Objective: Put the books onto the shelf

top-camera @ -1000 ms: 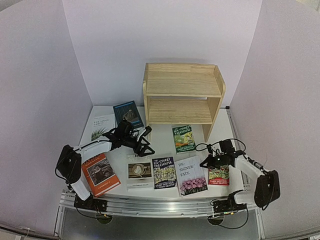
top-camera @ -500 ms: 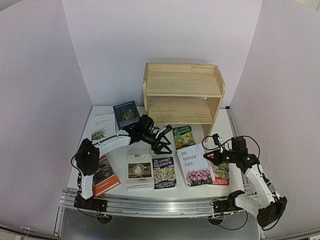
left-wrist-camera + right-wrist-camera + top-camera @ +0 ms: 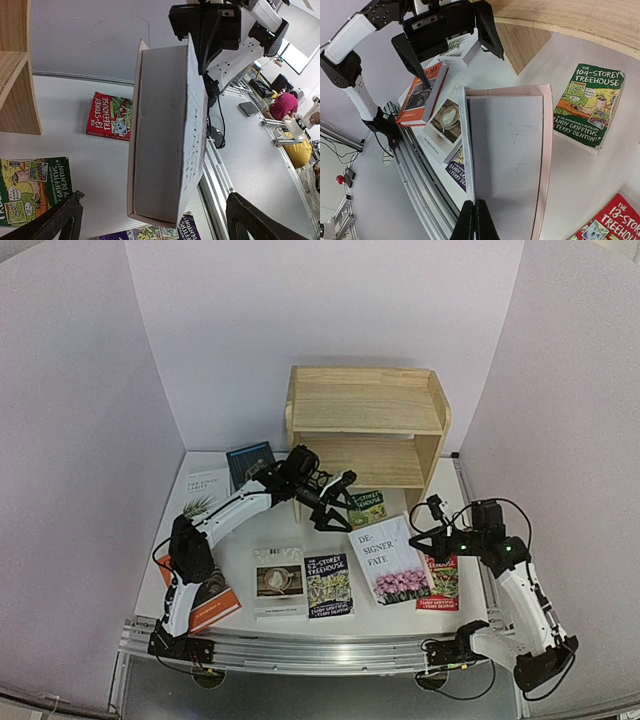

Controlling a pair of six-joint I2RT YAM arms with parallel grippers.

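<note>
Pinches the white book (image 3: 390,560) by one edge in the right gripper (image 3: 428,538), lifted and tilted at six o'clock of the shelf (image 3: 365,430). Holds the left gripper (image 3: 335,508) spread wide at ten o'clock of that book, facing it. Looks like a handover before shelving; next calls for closing squarely on the free edge. Shows the flowered cover only from above; reveals the pinch itself from both wrists.
</note>
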